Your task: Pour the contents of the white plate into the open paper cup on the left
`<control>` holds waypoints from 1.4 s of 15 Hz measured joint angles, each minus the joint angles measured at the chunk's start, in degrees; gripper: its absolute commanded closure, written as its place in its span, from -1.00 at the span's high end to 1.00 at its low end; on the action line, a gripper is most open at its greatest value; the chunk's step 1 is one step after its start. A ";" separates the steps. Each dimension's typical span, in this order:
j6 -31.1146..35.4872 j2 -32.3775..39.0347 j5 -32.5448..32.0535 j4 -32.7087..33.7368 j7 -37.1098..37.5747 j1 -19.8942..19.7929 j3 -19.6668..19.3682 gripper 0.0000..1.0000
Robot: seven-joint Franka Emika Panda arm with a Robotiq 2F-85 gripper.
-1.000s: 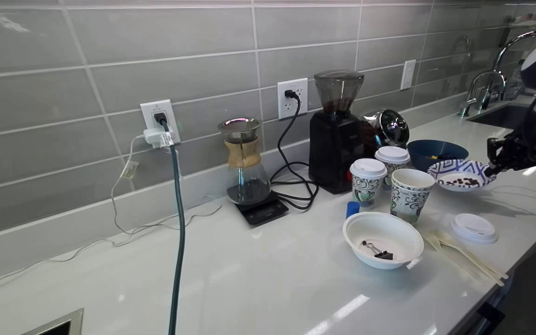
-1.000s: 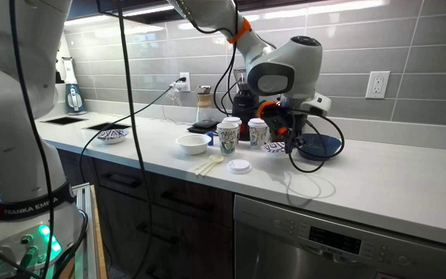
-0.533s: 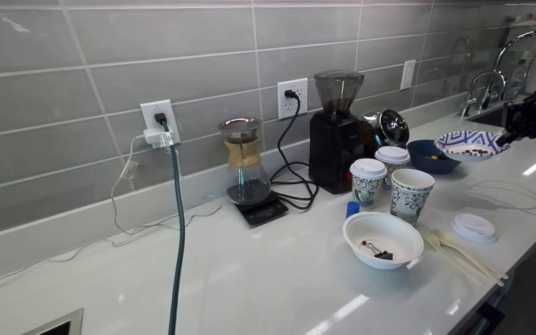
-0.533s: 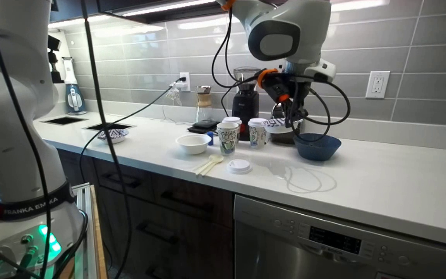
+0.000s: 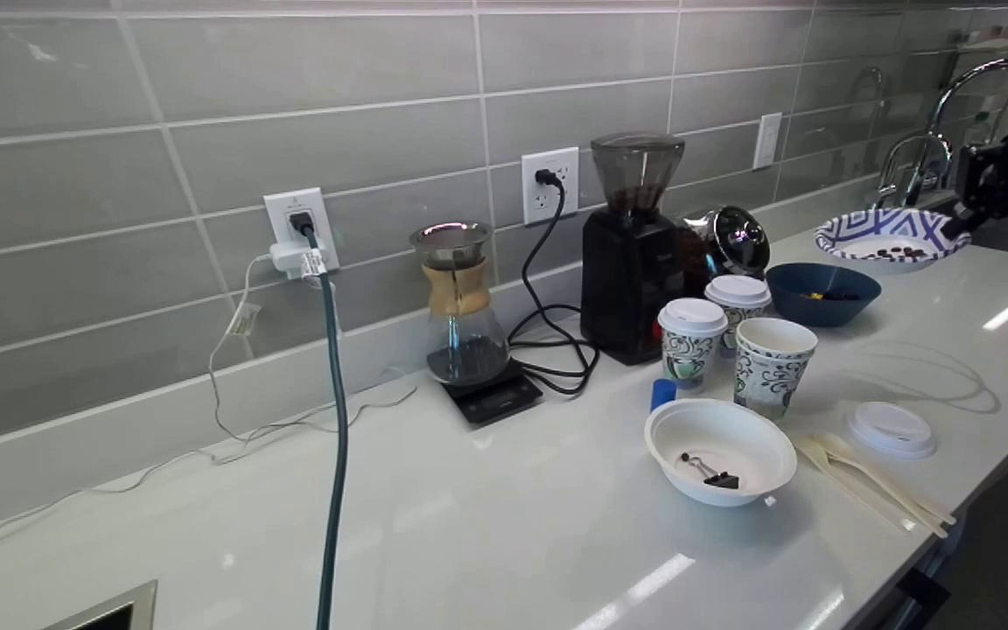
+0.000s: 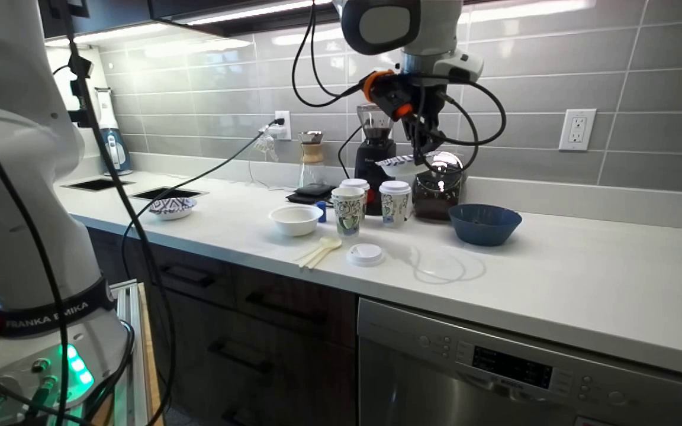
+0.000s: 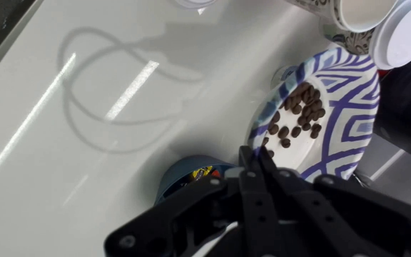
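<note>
Plate and gripper have both risen since the earlier frames. Previously, the plate sat lower, beside the blue bowl, and covered part of that bowl in an exterior view; the bowl now shows whole there. Current plate position: in the air over the counter, well apart from the bowl, tilted only slightly. In an exterior view, its outline now crosses the grinder, and the jar, earlier largely hidden, has come into sight. Gripper fingers: drawn together, parted by no more than the plate rim pinched between them. Contents: beans rest on the plate floor, gathered toward one side. Open cup: upright on the counter, position unchanged, near the two lidded cups. White bowl and loose lid likewise remain where they were.
</note>
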 measured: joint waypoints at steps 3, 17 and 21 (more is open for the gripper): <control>6.64 -5.54 -0.36 -7.97 0.00 3.57 -0.02 -0.98; 20.74 -18.49 -1.77 -25.25 -0.14 13.17 -0.09 -0.98; 22.16 -18.03 -3.76 -25.31 -0.13 14.57 -0.49 -0.98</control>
